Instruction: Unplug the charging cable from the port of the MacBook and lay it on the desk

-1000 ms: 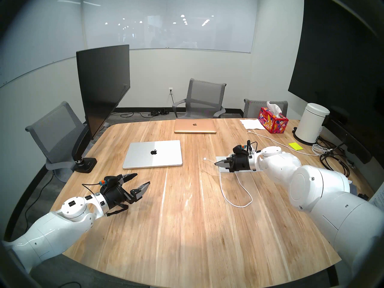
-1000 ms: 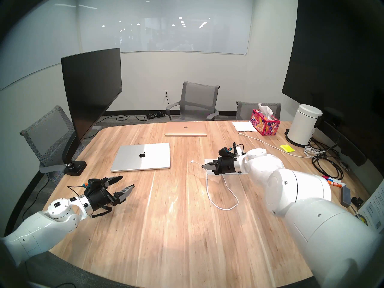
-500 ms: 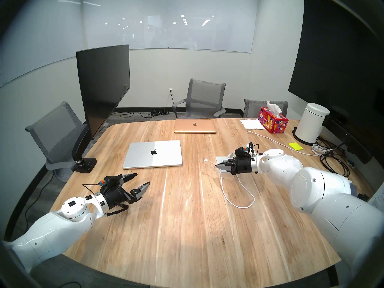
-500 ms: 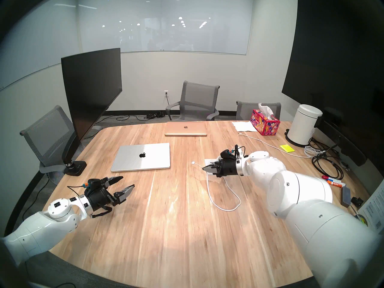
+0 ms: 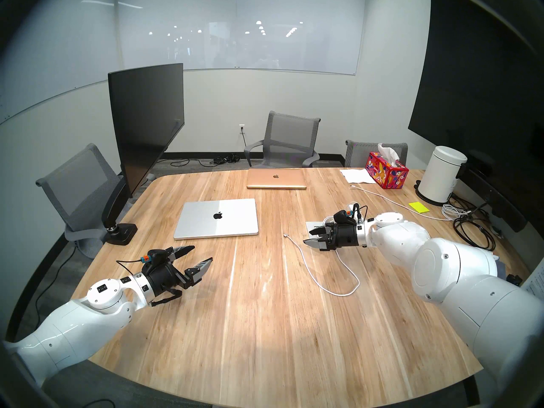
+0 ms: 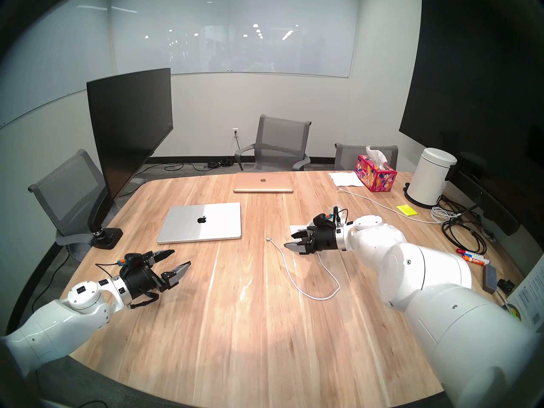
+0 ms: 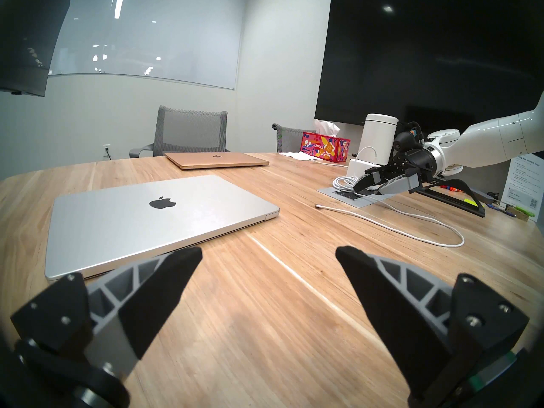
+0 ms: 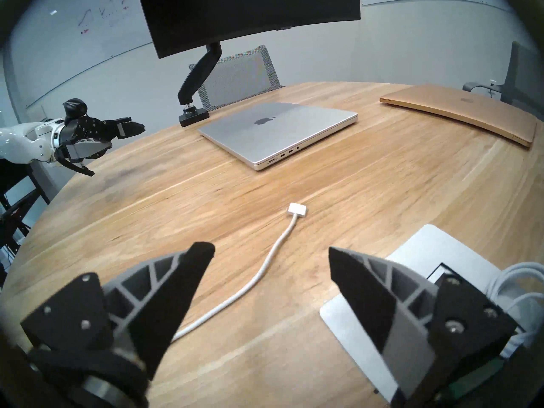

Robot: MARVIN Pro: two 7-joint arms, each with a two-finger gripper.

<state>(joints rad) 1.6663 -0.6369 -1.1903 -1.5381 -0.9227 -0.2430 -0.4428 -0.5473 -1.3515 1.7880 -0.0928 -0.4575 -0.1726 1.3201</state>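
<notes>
Pale wood grain in long plank stripes covers the desk [image 5: 265, 295], a broad top with rounded corners set in a grey-walled meeting room with a glass whiteboard [image 5: 241, 30] on the far wall, a dark wall screen [image 5: 477, 83] at the right and grey mesh chairs [image 5: 290, 139] round the edge. A curved black monitor [image 5: 147, 119] stands on a black arm at the left side. The MacBook [image 5: 217, 219], flat, matte silver and closed, lies near the centre; its side edge with narrow slots [image 8: 284, 156] faces the right wrist camera with nothing plugged in. A smaller gold laptop [image 5: 276, 178] lies closed beyond it. The charging cable [image 5: 318, 270], a thin white cord, lies loose on the wood in an open loop, its small squarish plug tip [image 8: 298, 209] flat on the surface, well apart from the MacBook. The right gripper [image 5: 312, 236] hovers just above the cord over a grey metal outlet plate [image 8: 365, 325], fingers spread and empty. The left gripper [image 5: 203, 255] hangs wide apart, holding nothing, near the silver laptop's front corner. A floral tissue box [image 5: 386, 170] and a white cylindrical canister [image 5: 441, 174] stand at the far right.
</notes>
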